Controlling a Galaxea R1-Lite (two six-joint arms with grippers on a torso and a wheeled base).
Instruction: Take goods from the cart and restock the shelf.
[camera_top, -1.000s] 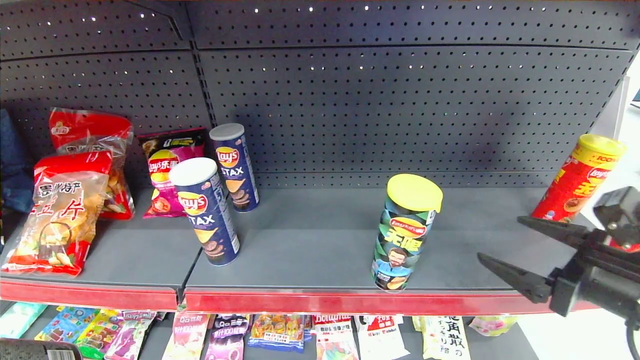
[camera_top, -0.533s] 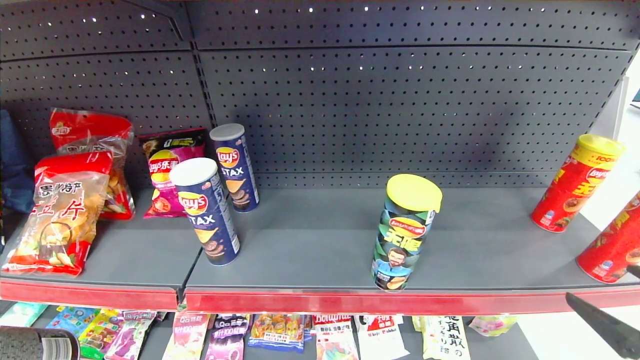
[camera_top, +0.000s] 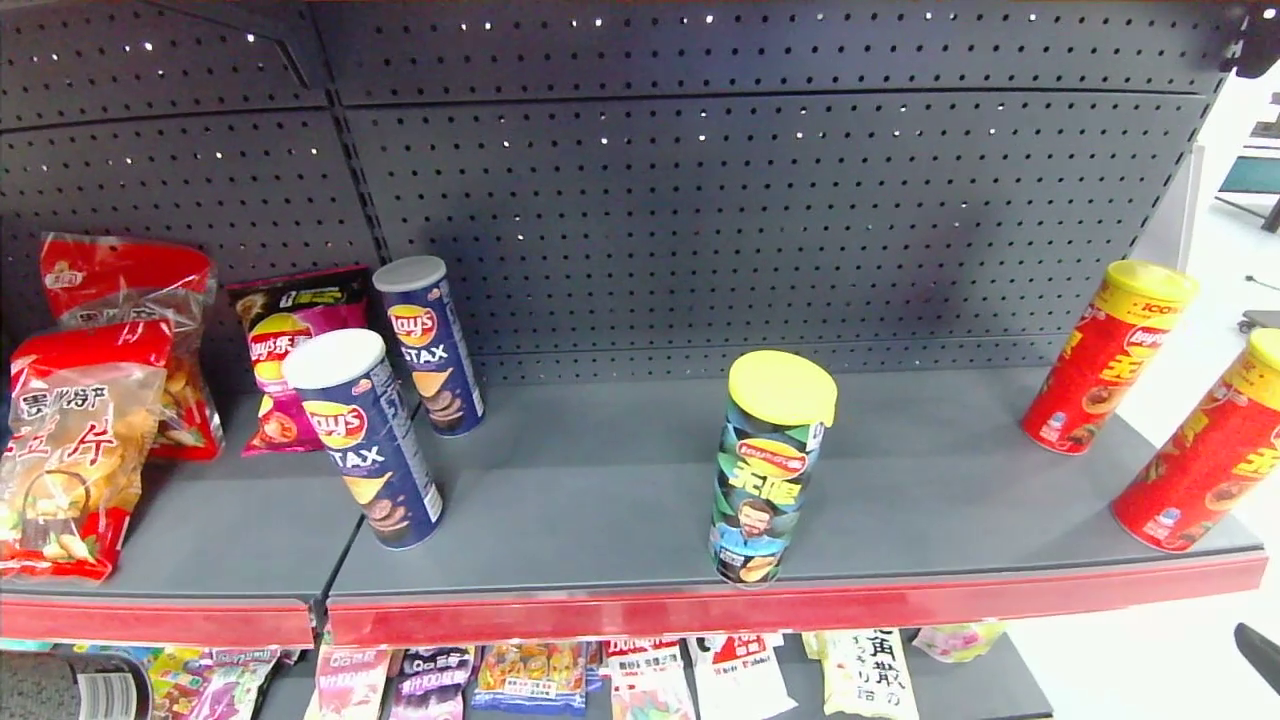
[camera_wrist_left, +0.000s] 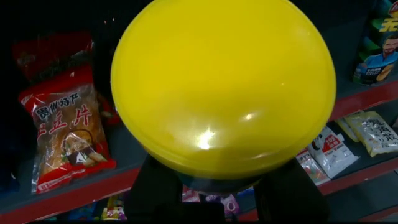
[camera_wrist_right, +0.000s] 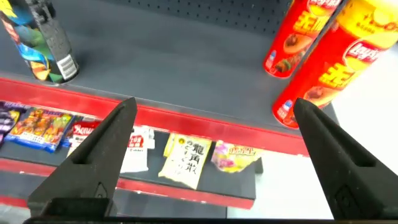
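A chip can with a yellow lid (camera_wrist_left: 224, 87) stands end-on in the left wrist view, and my left gripper (camera_wrist_left: 227, 190) is shut on its body below the lid. Its dark barcoded side (camera_top: 70, 690) shows at the head view's lower left, below the shelf (camera_top: 640, 610). My right gripper (camera_wrist_right: 212, 104) is open with nothing in it, in front of the shelf's red front edge (camera_wrist_right: 186, 115). Two red cans (camera_top: 1105, 355) (camera_top: 1200, 460) stand at the shelf's right end, also (camera_wrist_right: 298, 37) (camera_wrist_right: 339, 68). A green can with a yellow lid (camera_top: 768, 465) stands mid-shelf near the front.
Two dark blue cans (camera_top: 362, 435) (camera_top: 430, 345) and several snack bags (camera_top: 70, 450) take up the shelf's left part. Bare shelf lies between the green can and the red cans. Small packets (camera_top: 640, 680) lie on the lower shelf.
My right gripper has drawn back down and to the right from the shelf, leaving the nearer red can standing at the right front. The head camera has shifted to the right.
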